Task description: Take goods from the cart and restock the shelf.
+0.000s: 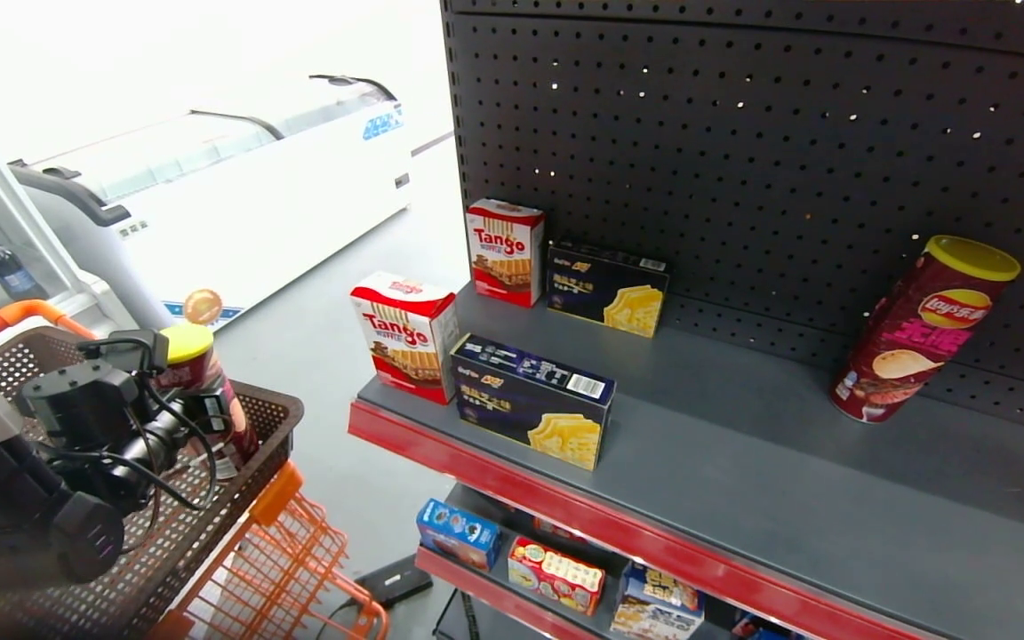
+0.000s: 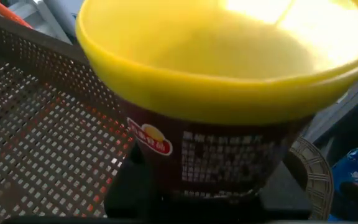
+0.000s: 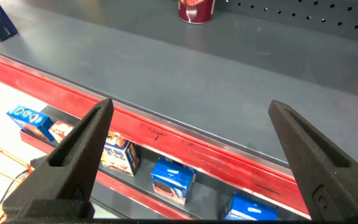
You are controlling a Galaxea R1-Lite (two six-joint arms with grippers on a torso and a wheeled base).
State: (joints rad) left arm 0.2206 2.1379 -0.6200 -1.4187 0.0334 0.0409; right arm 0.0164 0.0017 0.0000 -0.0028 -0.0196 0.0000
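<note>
At left, we find our left gripper [image 1: 199,416] clamped on a yellow-lidded chip can [image 1: 203,375], upright in the brown cart basket [image 1: 285,407]. At right, our right gripper [image 3: 191,106] hangs wide open over the red front edge of the grey shelf [image 1: 743,462], with a second can [image 1: 921,329] farther back.

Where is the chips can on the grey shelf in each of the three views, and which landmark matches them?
Head view: the chips can stands at the right on the grey shelf, near the pegboard.
Left wrist view: not in it; the second can there is at the cart basket.
Right wrist view: its base, far back on the shelf beyond the right gripper.
Shared landmark: the shelf's red front edge.
</note>
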